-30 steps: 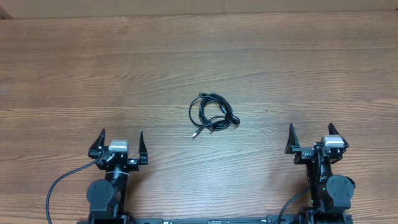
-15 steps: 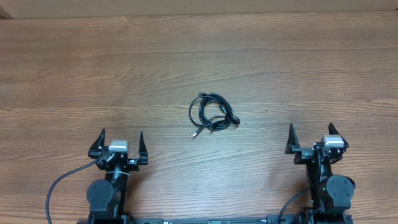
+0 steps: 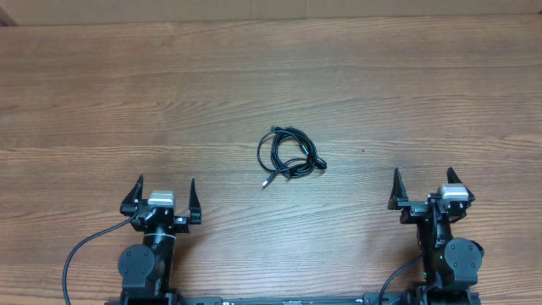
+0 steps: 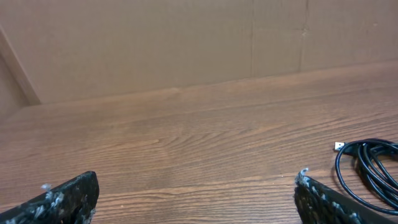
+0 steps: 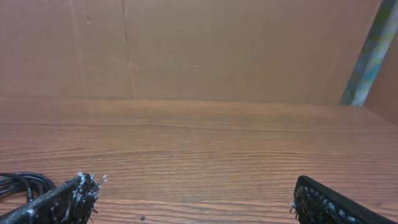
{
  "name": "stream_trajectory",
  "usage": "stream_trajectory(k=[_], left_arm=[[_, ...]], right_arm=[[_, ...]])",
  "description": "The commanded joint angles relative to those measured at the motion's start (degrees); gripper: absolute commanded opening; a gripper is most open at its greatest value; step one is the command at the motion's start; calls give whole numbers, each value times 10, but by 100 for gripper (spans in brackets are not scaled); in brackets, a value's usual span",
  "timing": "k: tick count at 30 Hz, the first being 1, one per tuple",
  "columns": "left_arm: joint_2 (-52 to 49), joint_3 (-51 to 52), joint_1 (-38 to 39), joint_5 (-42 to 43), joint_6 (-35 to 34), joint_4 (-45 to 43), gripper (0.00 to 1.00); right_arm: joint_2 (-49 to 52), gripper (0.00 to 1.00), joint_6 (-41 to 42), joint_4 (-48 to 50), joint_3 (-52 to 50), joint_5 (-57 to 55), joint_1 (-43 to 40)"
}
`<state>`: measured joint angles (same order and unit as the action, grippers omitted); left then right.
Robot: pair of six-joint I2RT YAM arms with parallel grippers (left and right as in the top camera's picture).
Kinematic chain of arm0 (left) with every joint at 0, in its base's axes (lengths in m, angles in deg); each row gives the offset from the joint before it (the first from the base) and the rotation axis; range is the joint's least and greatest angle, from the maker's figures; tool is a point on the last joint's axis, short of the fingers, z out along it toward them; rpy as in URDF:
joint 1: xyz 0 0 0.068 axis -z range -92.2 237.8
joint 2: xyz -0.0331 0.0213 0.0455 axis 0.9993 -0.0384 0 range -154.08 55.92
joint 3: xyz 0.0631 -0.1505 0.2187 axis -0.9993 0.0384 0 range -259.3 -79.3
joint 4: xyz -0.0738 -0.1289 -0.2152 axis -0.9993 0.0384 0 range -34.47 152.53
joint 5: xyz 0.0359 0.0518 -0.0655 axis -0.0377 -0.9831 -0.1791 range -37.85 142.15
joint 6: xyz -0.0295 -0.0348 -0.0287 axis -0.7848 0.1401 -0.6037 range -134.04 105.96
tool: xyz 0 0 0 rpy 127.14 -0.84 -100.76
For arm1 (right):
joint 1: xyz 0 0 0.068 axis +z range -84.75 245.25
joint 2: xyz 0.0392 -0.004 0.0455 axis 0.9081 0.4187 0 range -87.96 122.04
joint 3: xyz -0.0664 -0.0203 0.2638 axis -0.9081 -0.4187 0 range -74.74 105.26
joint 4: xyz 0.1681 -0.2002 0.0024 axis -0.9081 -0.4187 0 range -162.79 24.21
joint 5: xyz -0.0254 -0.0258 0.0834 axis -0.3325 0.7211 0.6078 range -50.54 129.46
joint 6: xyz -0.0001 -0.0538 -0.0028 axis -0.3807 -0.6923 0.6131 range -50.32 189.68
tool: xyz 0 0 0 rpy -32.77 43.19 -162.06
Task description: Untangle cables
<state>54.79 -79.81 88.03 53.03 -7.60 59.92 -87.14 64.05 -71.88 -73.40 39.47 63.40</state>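
Observation:
The cables lie as a small tangle of thin black loops at the middle of the wooden table, with a silvery tip pointing down-left. Part of the tangle shows at the right edge of the left wrist view and at the lower left of the right wrist view. My left gripper is open and empty near the front edge, left of the cables and well apart from them. My right gripper is open and empty near the front edge, right of the cables.
The wooden table ends at a brown cardboard wall along the back. A small dark speck sits on the wood right of the cables.

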Motion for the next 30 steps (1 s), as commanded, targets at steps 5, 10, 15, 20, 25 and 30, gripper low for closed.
stream_trajectory(k=[5, 10, 15, 20, 25, 30], left_arm=[[5, 2, -5, 2, 10, 1, 100], [5, 2, -5, 2, 10, 1, 100], [5, 2, -5, 2, 10, 1, 100], [5, 2, -5, 2, 10, 1, 100], [5, 2, -5, 2, 10, 1, 100], [5, 2, -5, 2, 10, 1, 100]], right_arm=[[0, 100, 89, 11, -4, 12, -1], [0, 100, 89, 17, -4, 45, -1], [0, 100, 91, 14, -4, 113, -1], [8, 100, 104, -5, 46, 171, -1], [87, 100, 116, -79, 187, 181, -1], [231, 100, 114, -194, 357, 190, -1]])
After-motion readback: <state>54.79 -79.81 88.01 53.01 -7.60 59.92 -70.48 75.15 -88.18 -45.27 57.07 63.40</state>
